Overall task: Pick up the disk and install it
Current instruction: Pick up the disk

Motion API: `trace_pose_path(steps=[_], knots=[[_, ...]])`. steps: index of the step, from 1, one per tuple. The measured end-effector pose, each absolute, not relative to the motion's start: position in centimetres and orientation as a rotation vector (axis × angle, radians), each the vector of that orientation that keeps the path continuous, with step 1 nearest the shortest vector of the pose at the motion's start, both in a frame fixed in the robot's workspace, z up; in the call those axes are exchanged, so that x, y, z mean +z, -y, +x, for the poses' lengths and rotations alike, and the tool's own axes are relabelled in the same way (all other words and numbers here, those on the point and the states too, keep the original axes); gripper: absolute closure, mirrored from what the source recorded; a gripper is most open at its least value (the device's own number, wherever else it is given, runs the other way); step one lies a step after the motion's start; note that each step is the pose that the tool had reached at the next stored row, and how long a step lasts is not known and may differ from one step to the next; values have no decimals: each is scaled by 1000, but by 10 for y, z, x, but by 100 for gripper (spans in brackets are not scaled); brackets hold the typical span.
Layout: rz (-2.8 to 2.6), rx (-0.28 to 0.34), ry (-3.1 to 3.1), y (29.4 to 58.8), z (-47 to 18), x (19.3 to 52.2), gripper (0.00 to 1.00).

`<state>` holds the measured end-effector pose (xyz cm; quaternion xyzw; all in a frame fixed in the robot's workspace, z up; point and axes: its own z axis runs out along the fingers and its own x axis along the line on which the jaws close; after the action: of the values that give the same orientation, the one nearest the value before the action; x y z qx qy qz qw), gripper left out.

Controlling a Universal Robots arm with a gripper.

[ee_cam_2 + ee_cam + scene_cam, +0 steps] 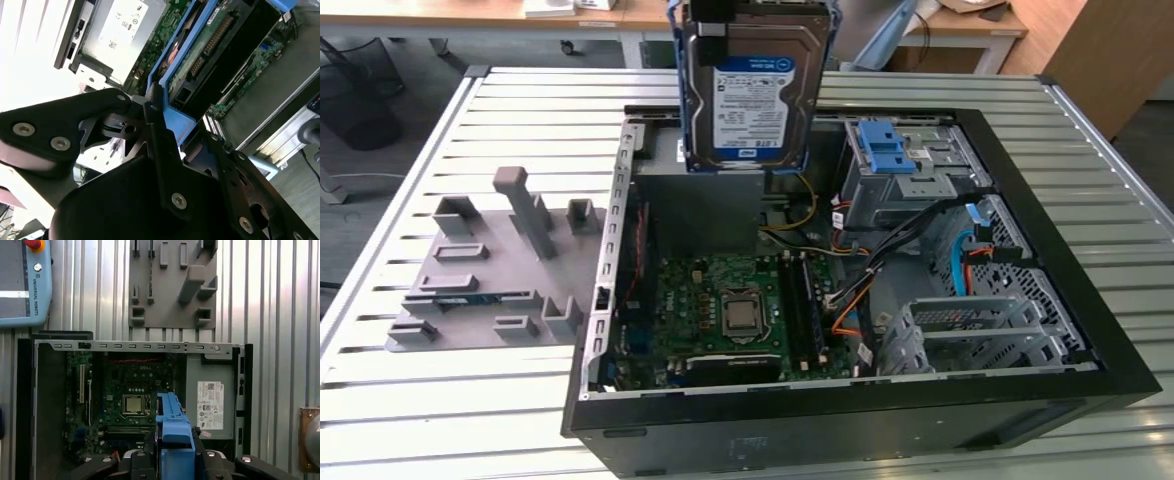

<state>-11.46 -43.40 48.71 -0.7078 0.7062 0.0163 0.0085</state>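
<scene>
- Hovering over the open computer case point(1067, 260) in the exterior view, the disk point(758, 95) hangs upright with its label facing the camera, clear of the case's bays. The gripper point(758, 25) has its fingers pinching the disk across its thickness at its upper short end. A grey fixture plate point(480, 270) lies beside the case on the slatted surface point(400, 140).
- Seen in the second wrist view, one black finger point(155, 125) presses flat against the disk's face beside a blue rail, and the disk's bare circuit board point(200, 45) is turned toward the case's power supply point(120, 25).
- Looking down into the case in the first wrist view, the disk point(174, 425) shows edge-on above the motherboard point(134, 390), just beside the power supply.
- Judged from these pictures, the disk is a stiff, dense metal slab with smooth faces and a fragile exposed board. The plastic rails look like the safest place to take hold.
</scene>
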Motion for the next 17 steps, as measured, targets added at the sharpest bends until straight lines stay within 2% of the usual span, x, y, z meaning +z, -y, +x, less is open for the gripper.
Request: trace_pose_path(steps=[8,17], knots=[[-2212,51,-2207,434,-81,485,64],[-2211,51,-2207,441,-75,483,64]])
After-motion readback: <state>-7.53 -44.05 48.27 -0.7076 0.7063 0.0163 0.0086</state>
